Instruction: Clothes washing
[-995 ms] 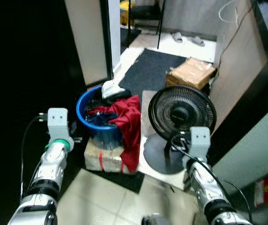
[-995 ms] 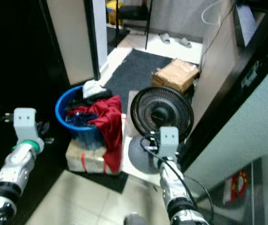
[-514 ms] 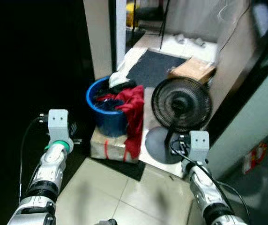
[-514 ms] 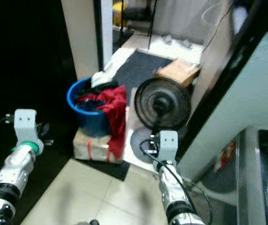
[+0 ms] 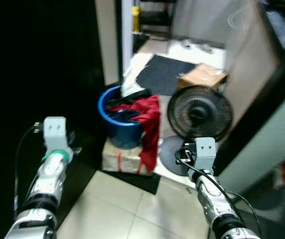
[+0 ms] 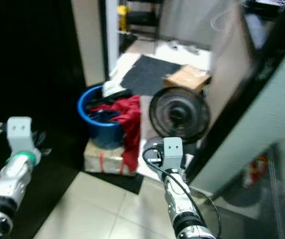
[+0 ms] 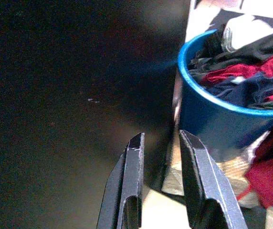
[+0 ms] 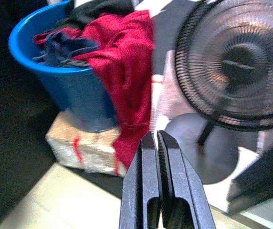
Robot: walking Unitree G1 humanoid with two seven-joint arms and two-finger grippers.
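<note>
Blue bucket (image 5: 118, 130): centre of the head view, on a wrapped block (image 5: 125, 160), heaped with clothes; red garment (image 5: 150, 130) trailing over its rim.
Left gripper (image 7: 159, 143): slightly parted, empty.
Right gripper (image 8: 155, 145): pressed together, empty.
Hazard (judged): snagging the trailing cloth could topple the bucket against the standing fan (image 5: 199, 112).

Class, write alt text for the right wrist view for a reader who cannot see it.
A blue bucket heaped with clothes sits on a wrapped block, a red garment spilling over its rim. A black floor fan stands beside it, and the right hand points toward them, fingers shut.
</note>
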